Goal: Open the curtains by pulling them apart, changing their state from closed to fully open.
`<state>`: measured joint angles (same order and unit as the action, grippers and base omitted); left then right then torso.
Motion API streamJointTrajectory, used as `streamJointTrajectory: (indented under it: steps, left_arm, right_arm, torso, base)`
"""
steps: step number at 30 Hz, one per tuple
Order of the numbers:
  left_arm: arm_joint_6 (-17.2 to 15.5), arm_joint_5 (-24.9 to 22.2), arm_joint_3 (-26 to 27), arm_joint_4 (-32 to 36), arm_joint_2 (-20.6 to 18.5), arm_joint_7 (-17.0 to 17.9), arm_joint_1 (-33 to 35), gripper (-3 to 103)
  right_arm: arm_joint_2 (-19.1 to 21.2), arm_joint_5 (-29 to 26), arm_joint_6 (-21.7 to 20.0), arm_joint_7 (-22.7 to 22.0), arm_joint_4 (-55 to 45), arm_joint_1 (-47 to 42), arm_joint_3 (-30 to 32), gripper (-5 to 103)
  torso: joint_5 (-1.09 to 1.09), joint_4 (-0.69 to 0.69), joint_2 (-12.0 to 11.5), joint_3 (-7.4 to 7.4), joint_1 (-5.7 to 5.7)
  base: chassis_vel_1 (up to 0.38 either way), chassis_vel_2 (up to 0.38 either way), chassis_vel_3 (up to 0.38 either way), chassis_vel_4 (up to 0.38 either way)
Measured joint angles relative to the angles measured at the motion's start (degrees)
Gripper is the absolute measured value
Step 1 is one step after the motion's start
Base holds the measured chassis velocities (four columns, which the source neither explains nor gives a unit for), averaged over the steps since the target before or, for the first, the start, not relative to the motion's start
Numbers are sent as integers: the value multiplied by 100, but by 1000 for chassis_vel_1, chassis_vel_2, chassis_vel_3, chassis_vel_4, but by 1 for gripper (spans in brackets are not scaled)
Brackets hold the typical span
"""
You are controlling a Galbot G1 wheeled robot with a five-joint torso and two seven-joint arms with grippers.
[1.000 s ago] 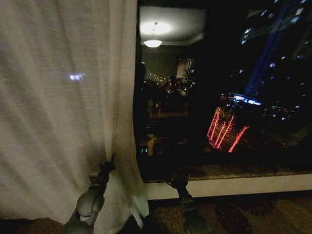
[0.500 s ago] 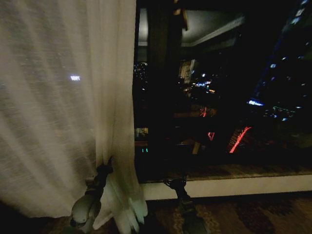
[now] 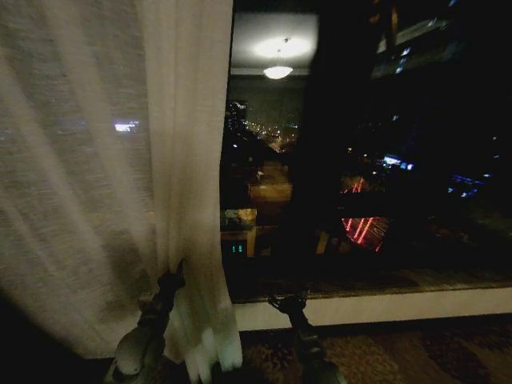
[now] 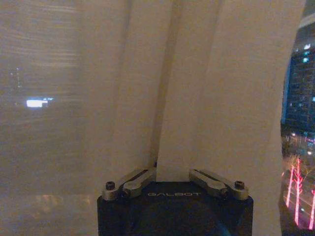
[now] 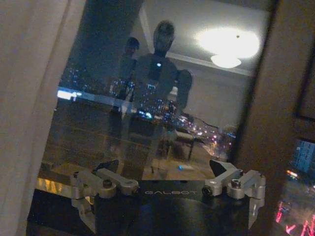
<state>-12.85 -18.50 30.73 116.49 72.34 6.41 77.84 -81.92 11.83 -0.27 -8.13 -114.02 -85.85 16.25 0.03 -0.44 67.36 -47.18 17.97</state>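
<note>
Curtain (image 3: 120, 200): sheer panel bunched at left of window (image 3: 360, 160). Left gripper (image 4: 173, 172): jaws clamped on its fold; thin fabric may slip free. Right gripper (image 5: 167, 172): jaws spread, empty.

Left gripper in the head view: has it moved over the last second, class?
No. The left gripper stays clamped on the curtain, just left of the white windowsill, as before.

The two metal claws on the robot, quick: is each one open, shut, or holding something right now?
Left gripper: shut on a fold of the sheer cream-white pleated curtain.
Right gripper: open, holding nothing, in front of the dark window glass.
</note>
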Motion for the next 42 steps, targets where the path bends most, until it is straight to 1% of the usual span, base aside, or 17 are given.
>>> streamJointTrajectory:
  steps: [4,8,14,19,23,30,42]
  left_arm:
    - [36,-7,78,60,3,-5,74,0]
    - [43,-30,155,94,-6,-8,133,0]
    - [57,-63,207,132,-17,-18,178,0]
    - [74,-70,217,131,-7,-19,188,0]
    - [86,-74,237,111,-6,-17,198,0]
    - [115,-76,265,92,1,-18,224,0]
    - [123,-76,238,31,45,-18,167,0]
  right_arm:
    - [-21,4,34,0,0,-12,-76,100]
    - [-33,18,42,1,0,-4,-139,100]
    - [-44,179,39,-1,39,-1,-176,100]
    - [-47,250,11,-1,51,-9,-177,100]
    - [-43,254,5,-1,70,-13,-179,100]
    - [-25,247,1,-1,103,25,-164,100]
    - [-18,235,0,0,148,69,-170,100]
  torso:
    - [-5,3,0,0,0]
    - [-5,2,0,0,1]
    - [1,-2,0,-1,0]
    - [0,0,0,-1,0]
    - [-4,1,0,-1,1]
    - [0,0,-1,-1,0]
    - [-2,0,-1,-1,0]
  base:
    - [274,226,-266,-220]
    - [97,102,-60,-129]
    - [-14,-15,12,19]
    - [-24,-36,24,36]
    - [0,0,0,0]
    - [0,0,0,0]
    - [0,0,0,0]
